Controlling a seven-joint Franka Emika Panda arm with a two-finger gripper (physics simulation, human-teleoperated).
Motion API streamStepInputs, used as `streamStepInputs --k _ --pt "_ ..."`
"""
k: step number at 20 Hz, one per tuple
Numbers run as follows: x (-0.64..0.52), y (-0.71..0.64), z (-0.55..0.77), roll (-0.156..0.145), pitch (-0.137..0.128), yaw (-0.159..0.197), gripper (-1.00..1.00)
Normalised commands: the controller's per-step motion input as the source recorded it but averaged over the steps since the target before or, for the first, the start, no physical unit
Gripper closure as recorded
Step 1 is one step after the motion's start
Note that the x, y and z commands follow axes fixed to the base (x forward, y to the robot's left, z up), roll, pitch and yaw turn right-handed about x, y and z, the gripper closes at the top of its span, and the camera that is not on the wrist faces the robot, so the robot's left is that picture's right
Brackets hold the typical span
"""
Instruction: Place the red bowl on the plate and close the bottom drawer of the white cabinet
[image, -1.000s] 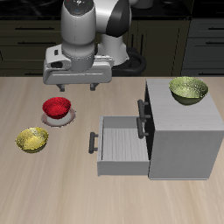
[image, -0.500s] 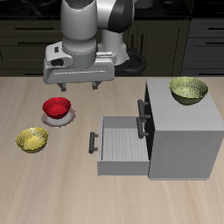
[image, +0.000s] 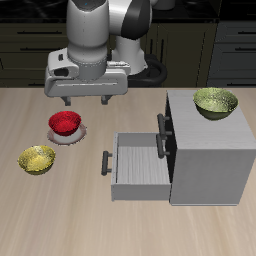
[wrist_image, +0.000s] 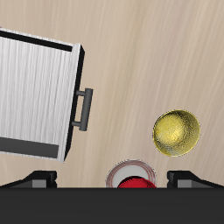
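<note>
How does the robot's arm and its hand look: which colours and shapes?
The arm is made of rounded, glossy white-grey segments with black joints. The hand is a wide, light grey block with a darker underside, and two short dark fingers stand out beneath it. Small dark markings are visible on the hand.

Red bowl (image: 65, 123) sits on plate (image: 66, 134); bottom drawer (image: 135, 165) open.

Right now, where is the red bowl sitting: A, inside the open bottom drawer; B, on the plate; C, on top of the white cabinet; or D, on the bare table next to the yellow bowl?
B: the red bowl rests on the plate, whose rim shows around it; the bottom drawer stands open and empty.
</note>
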Motion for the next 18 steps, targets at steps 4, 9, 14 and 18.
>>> streamStepInputs --k 4,9,14,18 --pt "0.12 -0.02 0.03 0.006 0.002 0.015 -1.00" --pt "0.08 0.04 0.10 0.017 -0.023 0.119 -1.00" --pt "0.02 0.07 0.02 0.014 -0.018 0.196 -1.00" --pt "-0.01 0.01 -0.04 -0.002 -0.027 0.234 -1.00"
